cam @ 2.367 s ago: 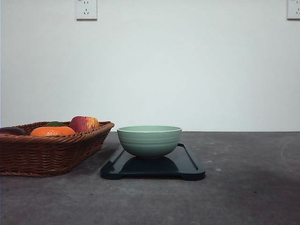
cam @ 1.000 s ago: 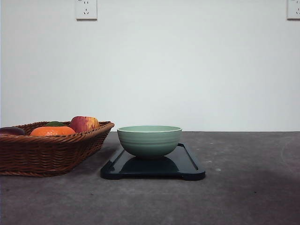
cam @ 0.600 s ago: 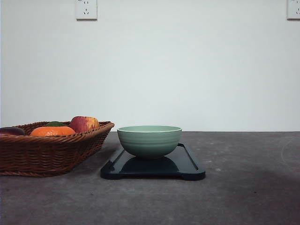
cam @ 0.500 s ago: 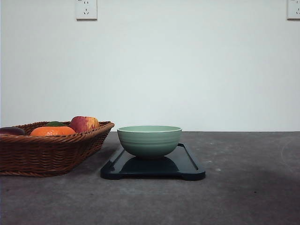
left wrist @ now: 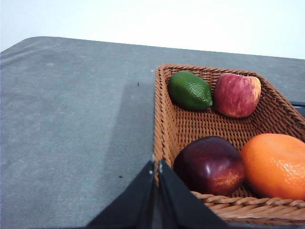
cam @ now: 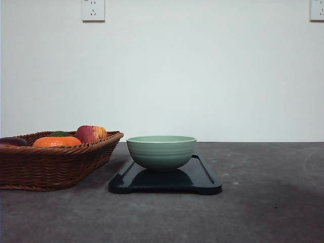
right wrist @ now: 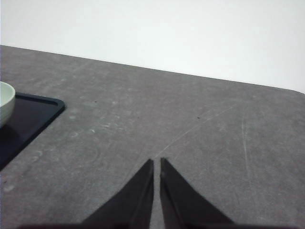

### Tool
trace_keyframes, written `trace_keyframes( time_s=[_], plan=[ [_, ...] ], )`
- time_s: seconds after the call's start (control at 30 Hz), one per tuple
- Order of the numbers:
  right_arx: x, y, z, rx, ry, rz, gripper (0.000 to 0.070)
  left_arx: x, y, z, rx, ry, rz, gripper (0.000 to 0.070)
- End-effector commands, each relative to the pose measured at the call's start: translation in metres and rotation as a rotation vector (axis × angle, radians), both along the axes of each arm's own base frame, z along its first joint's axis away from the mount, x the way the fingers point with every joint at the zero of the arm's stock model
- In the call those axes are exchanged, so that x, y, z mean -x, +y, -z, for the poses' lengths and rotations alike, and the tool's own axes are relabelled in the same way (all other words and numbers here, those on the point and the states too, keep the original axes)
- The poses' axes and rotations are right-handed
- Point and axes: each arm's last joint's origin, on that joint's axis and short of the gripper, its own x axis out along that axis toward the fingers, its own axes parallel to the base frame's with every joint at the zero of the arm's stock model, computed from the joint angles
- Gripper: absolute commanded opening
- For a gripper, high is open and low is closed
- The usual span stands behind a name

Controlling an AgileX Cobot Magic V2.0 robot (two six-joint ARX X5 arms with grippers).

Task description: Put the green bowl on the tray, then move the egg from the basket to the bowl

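The pale green bowl [cam: 161, 151] stands upright on the black tray [cam: 202, 177] in the middle of the table. To its left lies the brown wicker basket [cam: 50, 164]. No egg shows among the fruit in the basket; it is hidden or out of view. In the left wrist view my left gripper [left wrist: 157, 167] is shut with nothing in it, at the near rim of the basket [left wrist: 164, 129]. My right gripper [right wrist: 157, 162] is shut and empty over bare table, to the right of the tray [right wrist: 28, 119] and the bowl's edge [right wrist: 5, 102].
The basket holds a green lime [left wrist: 189, 90], a red apple [left wrist: 237, 94], a dark red apple [left wrist: 210, 164] and an orange [left wrist: 275, 164]. The grey table [cam: 263, 202] stretches right of the tray. A white wall stands behind, with sockets [cam: 93, 10].
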Motion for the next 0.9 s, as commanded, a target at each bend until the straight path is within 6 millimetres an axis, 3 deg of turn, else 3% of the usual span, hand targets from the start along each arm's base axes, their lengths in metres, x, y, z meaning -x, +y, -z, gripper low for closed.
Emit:
trace_keyframes(
  time_s=[0.0, 0.87],
  plan=[
    [-0.0003, -0.0001, 0.0002, 0.004, -0.008, 0.002, 0.0017, -0.0005, 0.0001, 0.0063, -0.016, 0.027, -0.001, 0.0000],
    [-0.0003, -0.0001, 0.0002, 0.004, -0.008, 0.002, 0.0017, -0.0005, 0.0001, 0.0063, -0.016, 0.027, -0.001, 0.0000]
  ],
)
